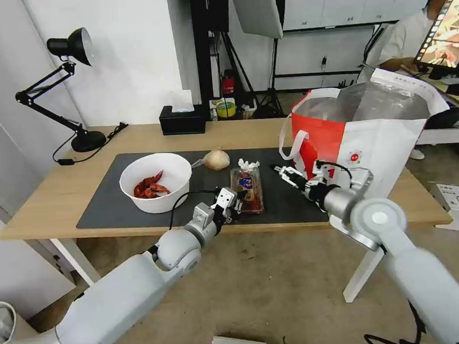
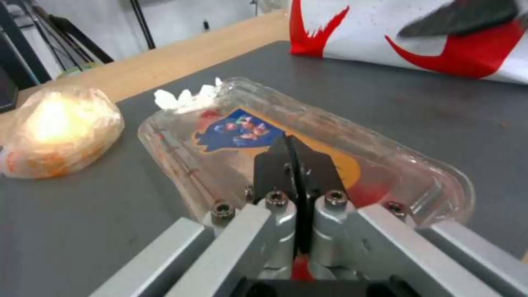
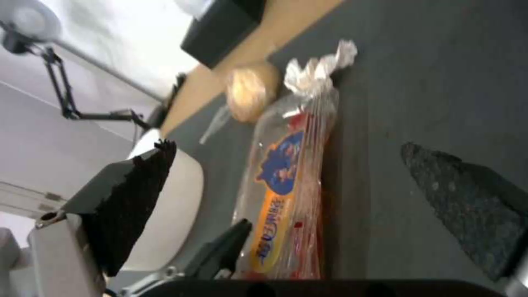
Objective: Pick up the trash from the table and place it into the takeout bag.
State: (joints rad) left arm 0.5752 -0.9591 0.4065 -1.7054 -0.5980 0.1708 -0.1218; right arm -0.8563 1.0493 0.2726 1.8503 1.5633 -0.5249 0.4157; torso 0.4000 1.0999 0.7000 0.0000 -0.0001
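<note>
Left hand [image 1: 235,204]: positioned at the near edge of the dark mat [image 1: 111,201], touching the near end of the clear hinged tray [image 1: 246,190]. In the left wrist view the two black fingers [image 2: 275,165] lie pressed together over the tray lid with no gap between them. Whether they pinch the tray's rim cannot be told; nothing shows between the pads.

Right hand [image 1: 283,173]: held above the mat at about 3 o'clock from the tray, just in front of the takeout bag [image 1: 374,146]. Its fingers are spread apart and hold nothing; the right wrist view shows one finger [image 3: 132,198] on either side of the clear tray.

Tray position: on the bench [image 1: 43,201], centre of the mat, long axis running from 6 o'clock (near edge) to 12 o'clock (far edge). From the left hand it extends away toward 12 o'clock, but the hand is slanted across the long axis, not lined up along it.

Adjacent items: crumpled tissue [image 1: 249,164] touching the tray's far end; tan wrapped lump [image 1: 216,159] at 11 o'clock from the tray; white bowl of shells [image 1: 156,182] at 9 o'clock. The bag stands open at 3 o'clock.

Assessment: the left hand is the nearer hand. A grasp across the narrow width would probably require the fingers to open first.
</note>
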